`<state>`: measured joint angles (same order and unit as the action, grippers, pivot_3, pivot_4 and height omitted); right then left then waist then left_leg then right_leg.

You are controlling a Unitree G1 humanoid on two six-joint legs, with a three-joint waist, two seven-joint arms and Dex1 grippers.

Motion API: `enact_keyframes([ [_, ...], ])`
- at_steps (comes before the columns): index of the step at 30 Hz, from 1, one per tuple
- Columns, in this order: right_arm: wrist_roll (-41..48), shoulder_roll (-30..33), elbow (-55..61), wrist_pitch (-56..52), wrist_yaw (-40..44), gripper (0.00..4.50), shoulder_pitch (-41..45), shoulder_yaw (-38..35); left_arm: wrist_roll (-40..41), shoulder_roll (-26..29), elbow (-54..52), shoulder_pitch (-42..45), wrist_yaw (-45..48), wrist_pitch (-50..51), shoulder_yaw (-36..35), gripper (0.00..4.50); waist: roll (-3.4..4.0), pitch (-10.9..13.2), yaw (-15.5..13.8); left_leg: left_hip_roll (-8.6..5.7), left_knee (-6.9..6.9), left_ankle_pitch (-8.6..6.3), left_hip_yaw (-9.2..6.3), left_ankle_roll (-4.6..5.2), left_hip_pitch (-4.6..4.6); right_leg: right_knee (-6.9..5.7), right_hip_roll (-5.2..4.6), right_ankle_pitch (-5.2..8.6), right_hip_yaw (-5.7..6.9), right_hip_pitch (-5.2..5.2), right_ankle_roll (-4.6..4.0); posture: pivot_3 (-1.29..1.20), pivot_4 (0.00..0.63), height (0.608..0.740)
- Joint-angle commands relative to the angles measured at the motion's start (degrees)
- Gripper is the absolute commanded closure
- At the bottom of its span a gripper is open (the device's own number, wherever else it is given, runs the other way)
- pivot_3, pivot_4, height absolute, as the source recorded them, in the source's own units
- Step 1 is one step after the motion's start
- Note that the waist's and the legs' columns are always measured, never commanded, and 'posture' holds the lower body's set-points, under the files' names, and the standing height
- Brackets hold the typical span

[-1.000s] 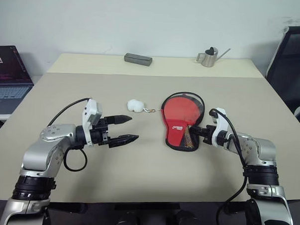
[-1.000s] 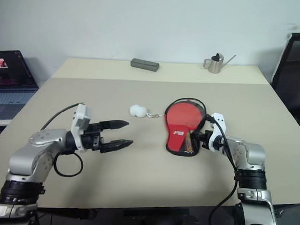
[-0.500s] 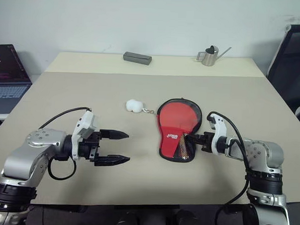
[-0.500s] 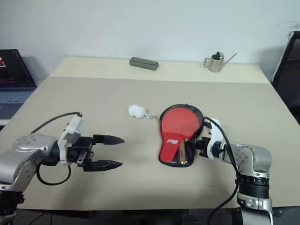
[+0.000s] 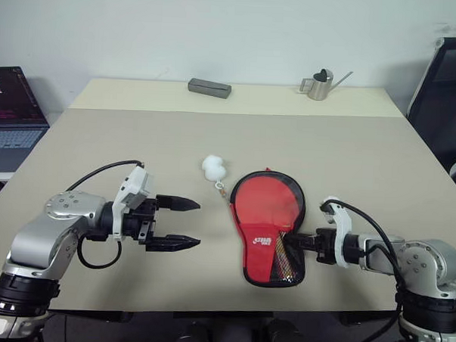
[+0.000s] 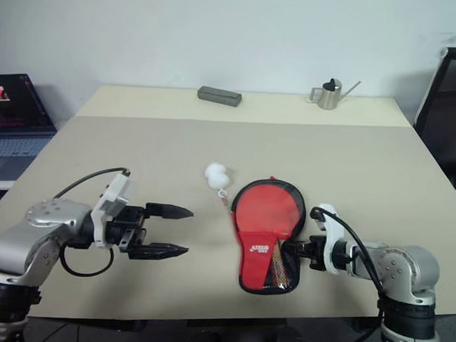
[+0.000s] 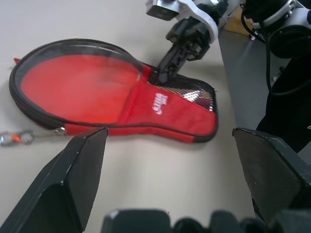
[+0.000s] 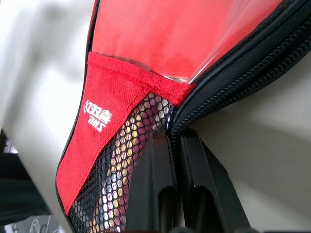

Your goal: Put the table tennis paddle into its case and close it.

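The case (image 5: 261,244) lies flat on the table, red side with black mesh up, its round end pointing away from me. Through its clear panel shows the red blade of the table tennis paddle (image 5: 264,207), and the handle shows through the mesh (image 8: 124,160). My right gripper (image 5: 304,241) is shut on the case's black zipper rim (image 8: 214,92) at the narrow end, on its right side. My left gripper (image 5: 198,223) hovers open to the left of the case, pointing at it, with nothing between its fingers (image 7: 73,179).
A white fluffy ball (image 5: 213,167) hangs on a small chain clipped to the case's zipper. At the table's far edge lie a grey block (image 5: 210,88) and a metal watering can (image 5: 317,85). A laptop (image 5: 11,116) stands left, a black chair (image 5: 451,90) right.
My right gripper has dragged the case toward the table's near edge, and the white ball followed on its chain. The left gripper drew back a little, still open.
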<state>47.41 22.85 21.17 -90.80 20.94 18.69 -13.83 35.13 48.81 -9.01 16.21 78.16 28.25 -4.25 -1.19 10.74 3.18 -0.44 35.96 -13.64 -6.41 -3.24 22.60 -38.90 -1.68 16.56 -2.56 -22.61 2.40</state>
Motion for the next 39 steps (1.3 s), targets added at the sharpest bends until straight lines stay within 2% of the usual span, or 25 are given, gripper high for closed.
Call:
enact_keyframes([
  [1, 8.2, -0.3, 3.8, -1.7, -3.8, 4.49, -3.6, -1.2, 0.9, -0.2, -1.3, 0.8, 0.2, -0.4, -0.4, 0.00, 0.00, 0.0, 0.0, 0.01, 0.00, 0.00, 0.00, 0.00, 0.00, 0.00, 0.00, 0.00, 0.00, 0.00, 0.00, 0.00, 0.150, 0.740],
  [15, 24.1, -9.0, 1.4, -1.7, -25.9, 4.49, -4.7, -5.2, 0.3, -1.6, -0.7, 1.6, -0.4, -0.5, 0.4, 0.00, 0.00, 0.0, 0.3, 0.30, 0.01, 0.00, 0.02, 0.00, -0.15, -0.09, 0.37, -0.03, -0.10, 0.00, -0.08, 0.00, 0.150, 0.740],
  [20, 29.9, -8.9, 1.2, -1.7, -32.9, 3.16, -6.3, -9.5, 0.3, -1.7, -1.2, 0.6, -1.2, -0.5, -0.1, 0.00, 0.00, 0.0, 0.2, 0.36, 0.01, 0.00, 0.02, 0.00, -0.15, -0.09, 0.43, -0.02, -0.09, 0.00, -0.12, 0.00, 0.150, 0.740],
  [25, 49.7, 2.2, 1.0, 8.0, -39.0, 1.42, -11.7, -6.8, 0.6, -1.9, -1.8, -0.5, -2.1, -0.6, -0.4, 0.00, 0.01, 0.0, 0.0, 0.26, 0.03, 0.00, 0.04, 0.00, -0.06, -0.01, 0.32, -0.02, -0.11, 0.00, -0.12, 0.00, 0.150, 0.740],
  [28, 57.1, 8.7, 2.4, 14.5, -40.2, 0.40, -14.2, -3.6, 0.7, -2.3, -2.0, -0.8, -2.6, -0.7, -0.2, 0.00, 0.01, 0.0, 0.0, 0.25, 0.04, 0.00, 0.03, 0.00, -0.06, -0.01, 0.32, 0.00, -0.09, 0.01, -0.09, 0.00, 0.150, 0.740],
  [31, 56.2, 13.5, 6.0, 17.3, -34.8, 0.40, -13.8, -2.3, 0.7, -2.7, -1.9, -0.7, -3.0, -0.7, 0.0, 0.00, 0.01, 0.0, 0.1, 0.29, 0.05, 0.00, 0.04, 0.01, -0.09, -0.04, 0.38, 0.06, -0.11, 0.01, 0.01, 0.00, 0.150, 0.740],
  [33, 51.0, 16.6, 8.2, 18.0, -27.6, 0.40, -11.4, -1.7, 0.6, -3.1, -1.7, -0.5, -3.6, -0.7, -0.3, 0.00, 0.01, 0.0, 0.1, 0.33, 0.06, 0.00, 0.07, 0.01, -0.12, -0.04, 0.42, 0.08, -0.14, 0.01, 0.04, 0.00, 0.150, 0.740],
  [35, 45.4, 17.7, 8.1, 20.8, -23.0, 0.04, -7.3, -0.6, 0.2, -3.7, -1.1, -0.3, -4.9, -1.0, -0.7, 0.00, 0.01, 0.0, 0.1, 0.35, 0.08, 0.00, 0.07, 0.01, -0.13, -0.04, 0.45, 0.10, -0.14, 0.03, 0.07, 0.00, 0.150, 0.740],
  [39, 30.2, 20.3, 9.1, 26.9, -12.0, 0.02, -0.8, 5.1, -1.0, -6.9, 0.4, 0.7, -11.3, -1.9, -2.3, 0.00, 0.01, 0.0, -0.3, 0.36, 0.11, 0.01, 0.04, 0.01, -0.14, -0.02, 0.45, 0.10, -0.11, 0.07, 0.08, 0.00, 0.150, 0.740],
])
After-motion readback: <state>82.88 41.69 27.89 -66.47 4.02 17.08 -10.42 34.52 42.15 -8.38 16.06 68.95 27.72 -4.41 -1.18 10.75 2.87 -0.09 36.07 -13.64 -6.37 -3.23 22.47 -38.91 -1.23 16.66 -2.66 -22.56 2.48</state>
